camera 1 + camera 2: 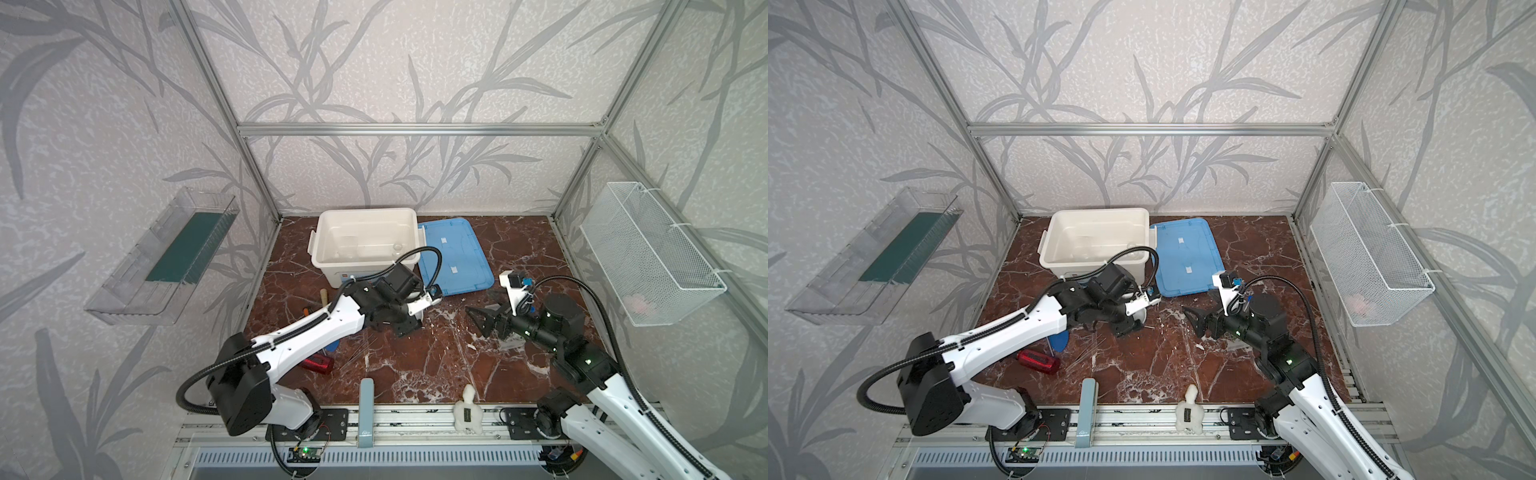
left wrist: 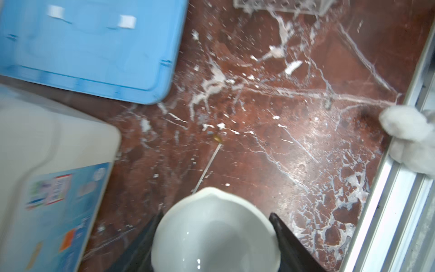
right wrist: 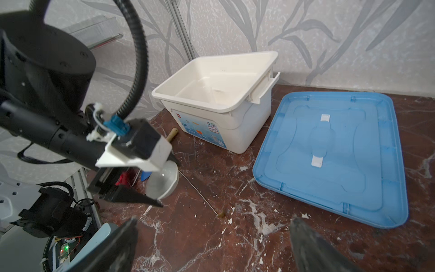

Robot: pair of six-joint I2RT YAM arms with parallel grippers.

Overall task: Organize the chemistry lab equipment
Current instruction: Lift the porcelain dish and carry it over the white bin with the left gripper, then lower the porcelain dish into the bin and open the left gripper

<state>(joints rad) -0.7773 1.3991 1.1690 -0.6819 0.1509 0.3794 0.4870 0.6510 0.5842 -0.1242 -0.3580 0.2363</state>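
Red-brown marble forms the table top [image 1: 436,365]. In both top views a white plastic bin [image 1: 368,212] stands at the back of it, and the blue lid [image 1: 453,257] lies flat just beside the bin. In a top view the left gripper [image 1: 1127,325] hangs low in front of the bin. Only a small part of the small white round dish [image 1: 1140,316] shows under it, and the wrist hides the jaws there. The right gripper [image 1: 482,318] hovers near, spread wide and holding nothing. Thin glass rods [image 1: 359,353] lie on the marble under the left arm, near a red-handled tool [image 1: 318,365] and a blue trowel [image 1: 332,345]. A smaller clear cup [image 1: 348,247] stands inside the bin. In the left wrist view the dish sits between the two black fingers [image 2: 284,235]. Each finger presses against its rim, so this tool pinches the dish. One thin rod [image 2: 208,164] with a yellowish tip lies on the marble and runs from the edge of the dish toward the lid. The clear perforated rack [image 2: 280,6] shows only in part, blurred, well apart from the dish. In the right wrist view the dish is tilted between the fingers of the left gripper, and I cannot tell if it touches the table. The fingers [image 3: 308,245] of the right gripper stand well apart, with only marble between them.
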